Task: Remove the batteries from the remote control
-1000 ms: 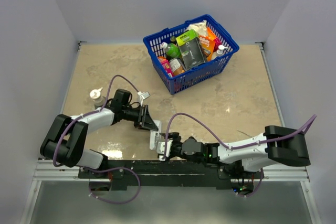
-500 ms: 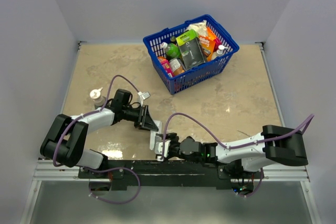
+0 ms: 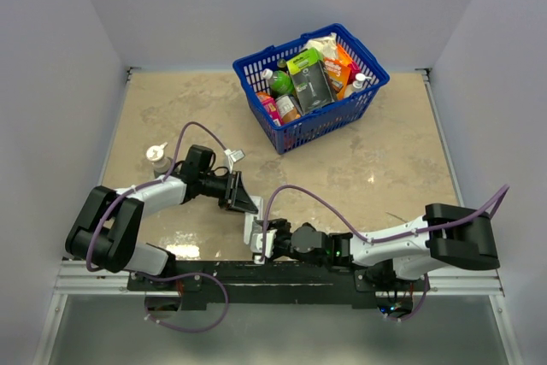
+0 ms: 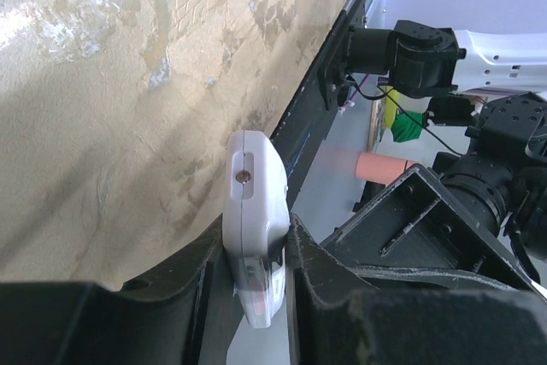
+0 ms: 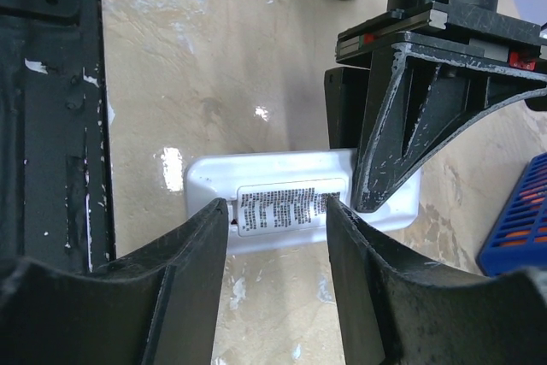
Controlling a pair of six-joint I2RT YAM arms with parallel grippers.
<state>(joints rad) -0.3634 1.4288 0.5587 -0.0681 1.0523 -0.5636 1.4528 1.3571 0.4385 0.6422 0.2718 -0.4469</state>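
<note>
The remote control [image 5: 299, 198] is a small white bar with a printed label panel on the face toward the right wrist camera. My left gripper [image 4: 256, 254] is shut on one end of it and holds it well above the table near the front edge [image 3: 254, 230]. My right gripper [image 5: 278, 207] comes in from the right, open. Its two fingertips stand at either end of the label panel, close to the remote's face. In the top view the right gripper [image 3: 267, 241] sits right against the remote, below the left gripper [image 3: 245, 201]. The batteries are hidden.
A blue basket [image 3: 329, 126] full of groceries stands at the back centre. A small spray-top bottle [image 3: 157, 158] is by the left arm. The black front rail [image 5: 51, 108] runs just beside the remote.
The right gripper's jaws have narrowed around the label panel and the right arm has crept slightly left toward the remote. The left arm and remote have held still.
</note>
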